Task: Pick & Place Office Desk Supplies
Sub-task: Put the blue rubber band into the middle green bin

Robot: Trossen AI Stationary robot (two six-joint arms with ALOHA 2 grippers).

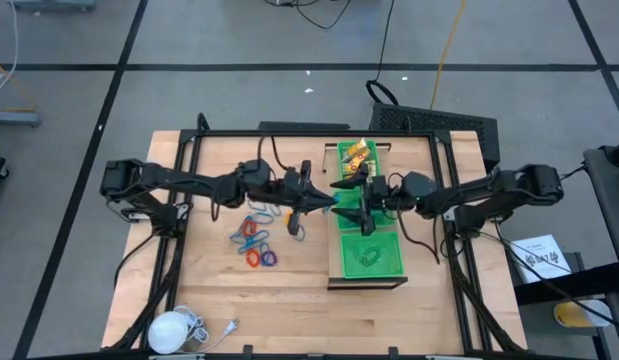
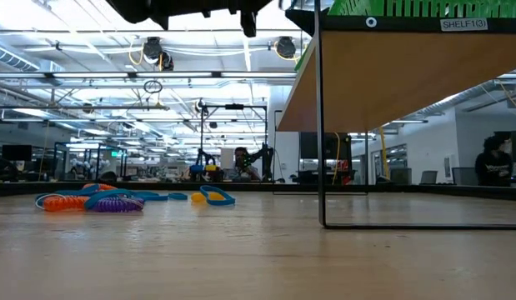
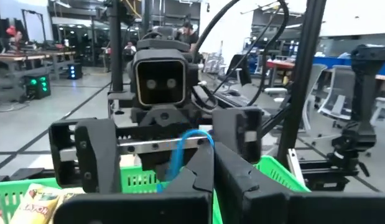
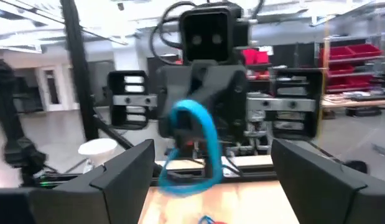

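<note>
Pinched between the closed fingers of the left gripper [image 4: 201,134], a blue ring [image 4: 193,146] hangs in the air at the edge of the green mesh tray [image 1: 366,257], and the right gripper [image 1: 367,198] faces it with its fingers spread wide around the loop, not touching it. Other rings [image 1: 255,240] in orange, red, purple and blue lie together on the desk [image 1: 289,300] beside the tray, yellow packets [image 1: 360,154] sit in the tray's far compartment, and a white round object with a cord [image 1: 172,329] rests near the desk's front corner.

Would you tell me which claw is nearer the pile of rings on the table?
Left. The left claw hangs beside the rings; the right claw is above the green tray.
</note>
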